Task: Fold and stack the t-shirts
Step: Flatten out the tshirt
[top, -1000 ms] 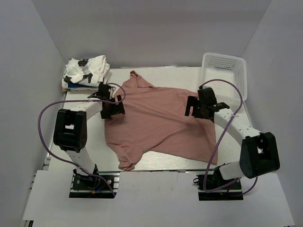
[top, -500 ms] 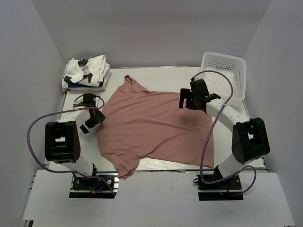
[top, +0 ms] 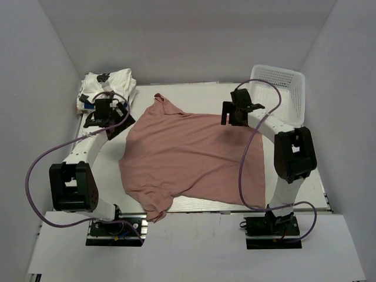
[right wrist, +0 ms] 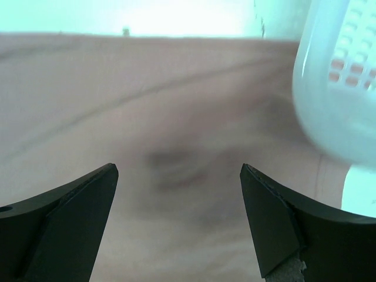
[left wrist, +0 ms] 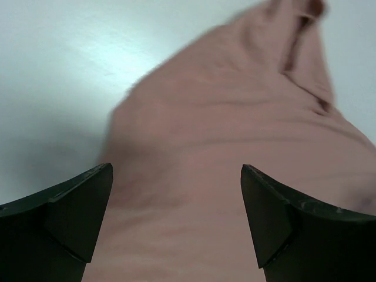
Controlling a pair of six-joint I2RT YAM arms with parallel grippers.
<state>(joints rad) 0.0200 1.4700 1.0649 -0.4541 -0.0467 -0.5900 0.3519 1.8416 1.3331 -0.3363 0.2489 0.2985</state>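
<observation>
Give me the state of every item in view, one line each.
pink t-shirt: unfolded, spread flat on the table.
white printed t-shirt: folded, on top of the pile in the far left corner.
blue t-shirt: under the white one, only an edge showing.
basket: upright, nothing seen inside.
left gripper: open, holding nothing, over the pink shirt.
right gripper: open, holding nothing, over the pink shirt beside the basket.

overhead plus close-ups — shared pink t-shirt (top: 188, 158)
</observation>
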